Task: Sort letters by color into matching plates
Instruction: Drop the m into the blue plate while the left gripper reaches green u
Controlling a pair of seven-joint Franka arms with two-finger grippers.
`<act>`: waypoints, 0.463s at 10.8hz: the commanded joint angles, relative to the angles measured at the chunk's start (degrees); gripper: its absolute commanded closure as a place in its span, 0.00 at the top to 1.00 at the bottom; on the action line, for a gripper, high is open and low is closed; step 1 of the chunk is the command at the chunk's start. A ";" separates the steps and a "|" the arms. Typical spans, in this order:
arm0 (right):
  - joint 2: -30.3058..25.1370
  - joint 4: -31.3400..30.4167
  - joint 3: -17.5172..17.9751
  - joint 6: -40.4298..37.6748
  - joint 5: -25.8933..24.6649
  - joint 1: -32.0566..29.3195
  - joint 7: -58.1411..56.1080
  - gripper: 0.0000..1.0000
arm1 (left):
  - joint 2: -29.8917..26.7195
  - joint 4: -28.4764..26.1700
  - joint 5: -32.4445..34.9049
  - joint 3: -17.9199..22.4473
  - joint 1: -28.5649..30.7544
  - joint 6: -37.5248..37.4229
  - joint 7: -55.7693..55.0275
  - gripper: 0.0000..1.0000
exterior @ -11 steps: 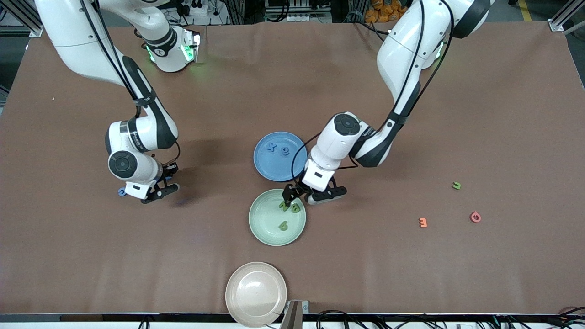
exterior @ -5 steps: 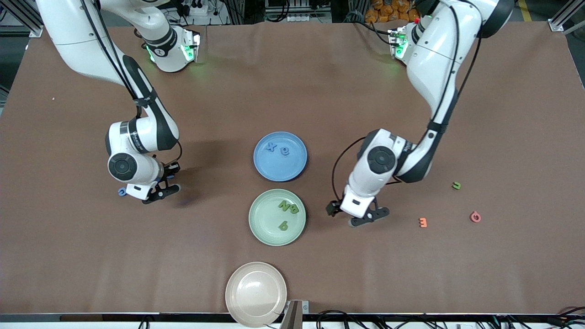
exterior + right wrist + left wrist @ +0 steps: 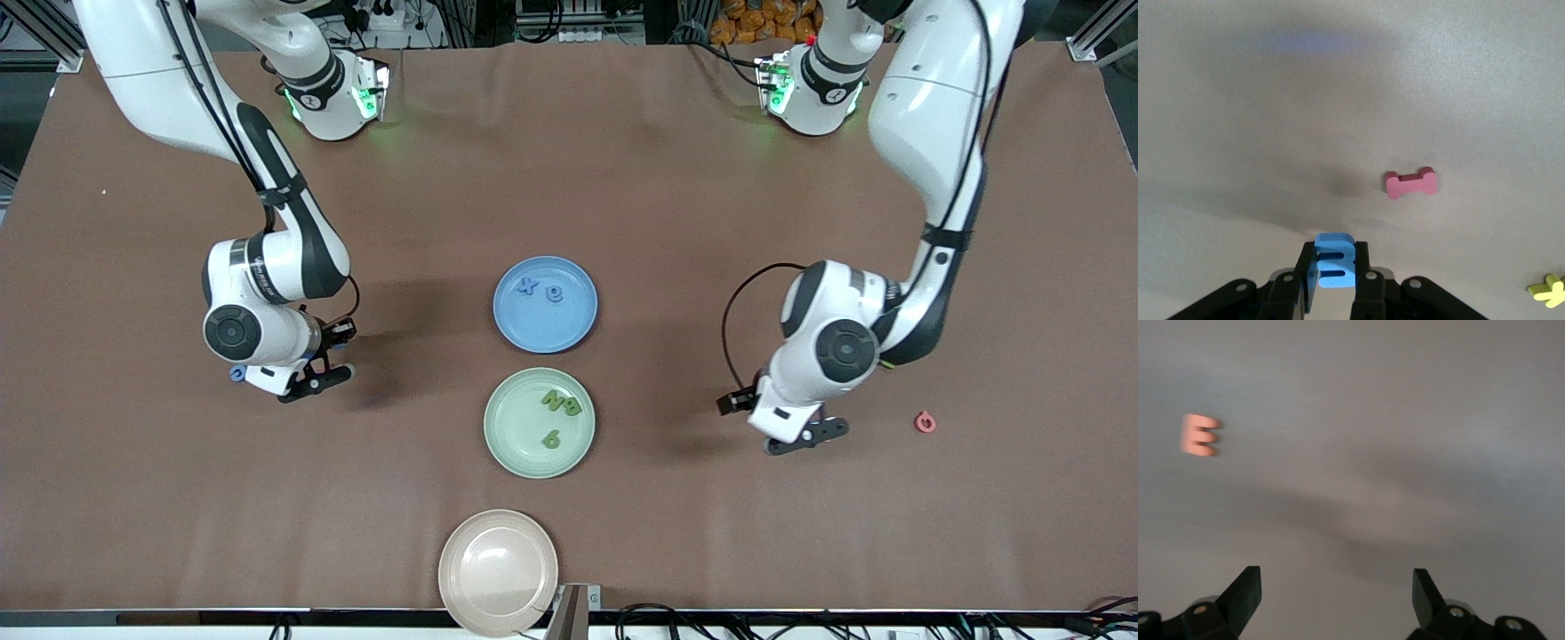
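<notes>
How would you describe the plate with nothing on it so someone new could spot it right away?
Three plates line up across the middle of the brown table. The empty one is the beige-pink plate, nearest the front camera at the table's edge. The blue plate and green plate both hold letters.

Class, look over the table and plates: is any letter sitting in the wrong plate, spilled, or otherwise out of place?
Nothing sits in the wrong plate. The blue plate holds only blue letters, and the green plate holds only green letters. The beige plate holds nothing. A pink letter lies loose on the table, unsorted, toward the left arm's end.
</notes>
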 commanded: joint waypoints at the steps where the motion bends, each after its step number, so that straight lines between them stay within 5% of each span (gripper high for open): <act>1: -0.81 1.35 0.06 -2.40 4.65 0.93 0.79 0.00 | -9.83 -13.10 -0.06 -2.00 7.55 -0.72 8.62 1.00; 5: -0.63 5.56 0.50 -4.15 6.96 6.20 12.97 0.00 | -19.86 -25.59 -0.15 -2.00 12.32 -0.37 18.41 1.00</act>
